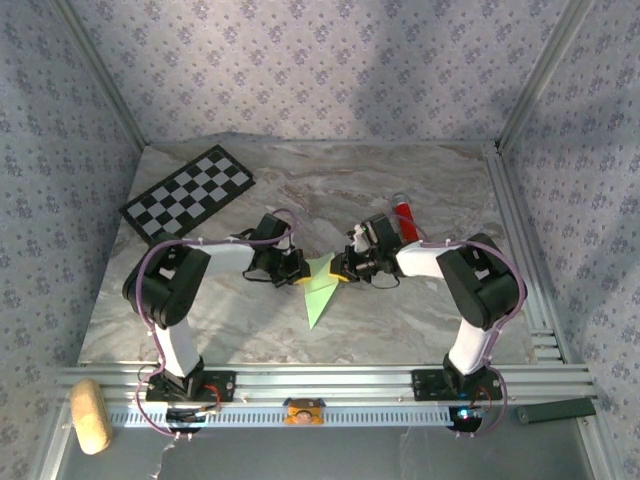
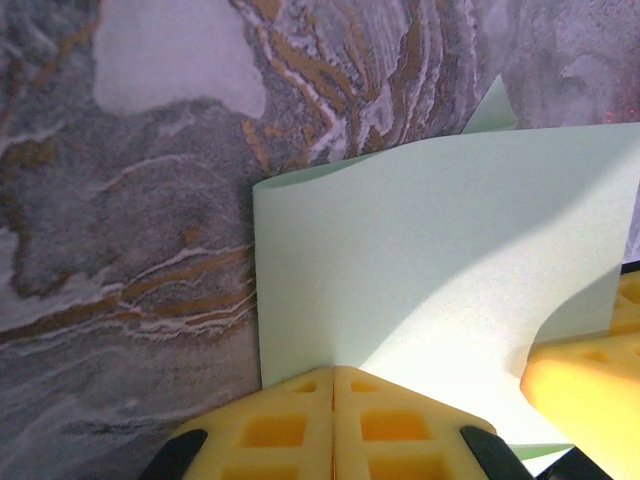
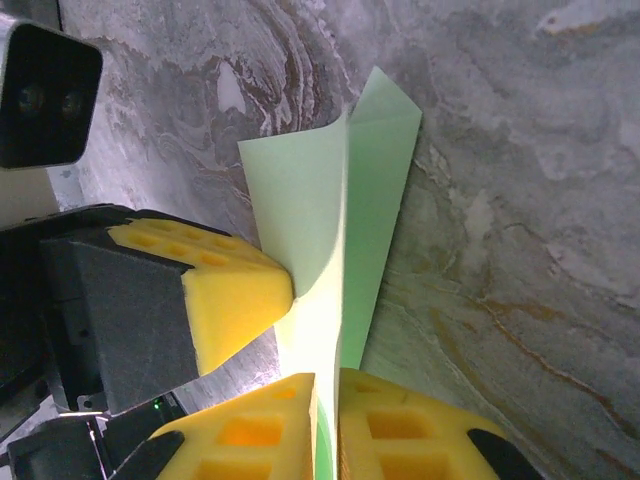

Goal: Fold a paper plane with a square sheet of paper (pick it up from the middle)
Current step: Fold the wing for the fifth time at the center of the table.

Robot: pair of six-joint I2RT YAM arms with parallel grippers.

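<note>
my left pincer has its yellow pads pressed together against the flat side of the paper, with no paper in the seam between them. my right pincer is clamped on the same paper from the other side, with a thin green layer caught between its two pads. in the right wrist view, a pad of the left pincer touches the sheet's flat side just beside my right grip. the paper is folded: one flap stands up and curls, another lies close against the marble table. from above, the two pincers meet nose to nose over the middle of the table, with the paper between them and its long point aimed toward the arm bases. a red tube lies just behind the right wrist, and a checkerboard sits well apart at the far left corner
</note>
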